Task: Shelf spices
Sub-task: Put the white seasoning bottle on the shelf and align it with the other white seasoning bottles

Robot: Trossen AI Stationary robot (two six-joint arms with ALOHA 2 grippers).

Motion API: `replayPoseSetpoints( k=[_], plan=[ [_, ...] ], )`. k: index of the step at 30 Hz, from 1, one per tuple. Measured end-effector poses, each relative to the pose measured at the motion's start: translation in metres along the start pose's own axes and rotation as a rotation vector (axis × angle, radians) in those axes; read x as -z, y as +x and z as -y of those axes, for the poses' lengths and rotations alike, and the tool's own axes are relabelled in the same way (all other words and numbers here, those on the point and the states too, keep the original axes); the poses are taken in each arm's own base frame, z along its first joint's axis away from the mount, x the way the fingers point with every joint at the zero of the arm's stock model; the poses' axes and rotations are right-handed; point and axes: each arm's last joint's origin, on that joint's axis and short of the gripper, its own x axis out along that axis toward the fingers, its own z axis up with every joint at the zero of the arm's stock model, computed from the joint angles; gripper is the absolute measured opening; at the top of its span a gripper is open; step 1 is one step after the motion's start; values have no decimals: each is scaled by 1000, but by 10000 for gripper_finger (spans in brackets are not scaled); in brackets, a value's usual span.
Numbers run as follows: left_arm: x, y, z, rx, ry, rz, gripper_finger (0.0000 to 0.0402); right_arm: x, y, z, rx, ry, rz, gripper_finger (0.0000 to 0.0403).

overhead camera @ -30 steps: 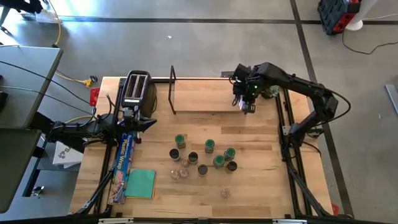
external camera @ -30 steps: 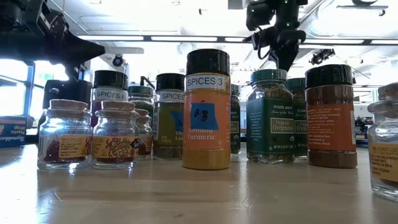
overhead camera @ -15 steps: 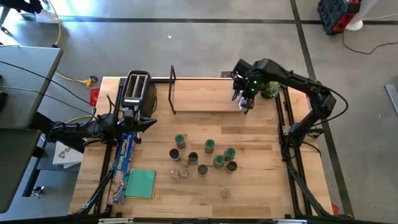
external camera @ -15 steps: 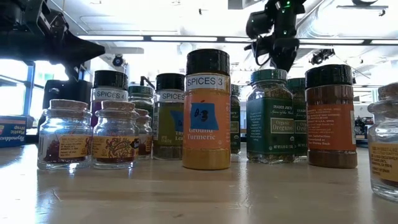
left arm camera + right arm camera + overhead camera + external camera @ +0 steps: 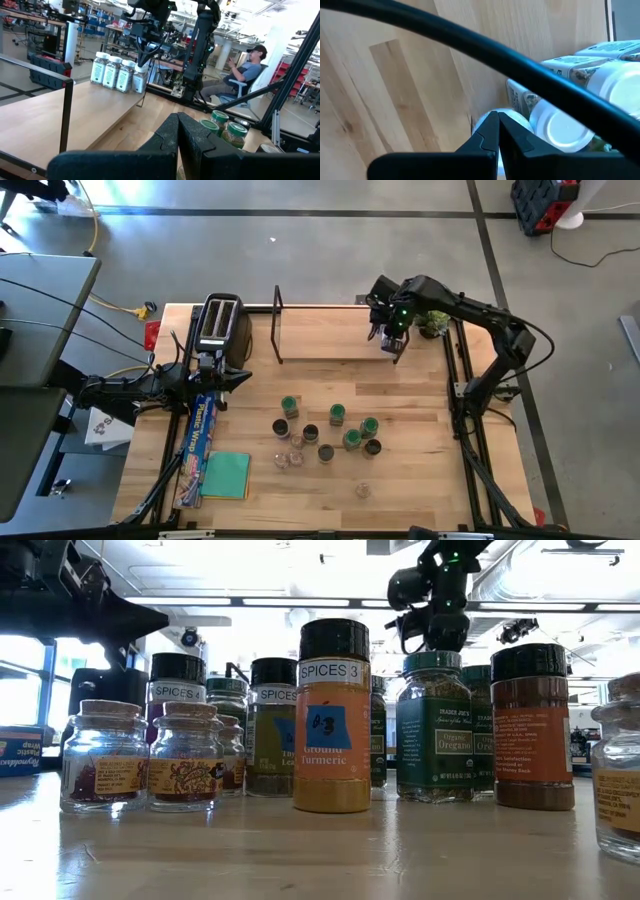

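Note:
Several spice jars [image 5: 330, 432] stand upright in a loose group on the table's middle; the low view shows them close up, a turmeric jar [image 5: 332, 720] in front. More white-lidded jars [image 5: 117, 75] stand in a row on the right end of the shelf [image 5: 320, 340]. My right gripper [image 5: 393, 348] hangs shut over that row, pointing down, its tips just above the near jar's lid [image 5: 520, 119]. At the table's left edge, beside the toaster, my left gripper [image 5: 248, 377] rests shut and level, holding nothing. My right gripper's shut fingertips [image 5: 142, 62] stand right over the white lid of the jar [image 5: 139, 80] at the row's near end. I cannot tell whether they touch it.
A black-and-silver toaster [image 5: 220, 325] stands at the far left. A box of wrap [image 5: 200, 435] and a green cloth [image 5: 227, 475] lie at the near left. A small potted plant [image 5: 435, 323] sits at the far right. A person [image 5: 247, 70] sits beyond the table.
My right gripper has drifted a little toward the table's left and far edges over the shelf's right end, still pointing down and shut. The jars have stayed where they were.

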Motion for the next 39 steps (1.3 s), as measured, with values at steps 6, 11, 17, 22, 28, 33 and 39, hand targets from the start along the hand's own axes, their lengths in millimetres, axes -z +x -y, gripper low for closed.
replayPoseSetpoints(
  k=[6,11,17,22,28,33,39],
  plan=[
    [0,0,0,0,0,0,0,0,0,0,0,2,1,0],
    [0,0,0,0,0,0,0,-6,-15,-4,8,7,37,0],
    [0,0,0,0,0,0,0,-5,-83,-28,19,31,175,0],
    [0,0,0,0,0,0,0,45,-120,-60,-10,189,205,0],
    [0,0,0,0,0,0,0,106,-76,-59,87,728,97,0],
    [0,0,0,-10,0,3,0,117,-12,-30,161,1079,79,0],
    [0,0,-1,-51,0,12,0,139,51,-2,82,1276,50,0]
  ],
)
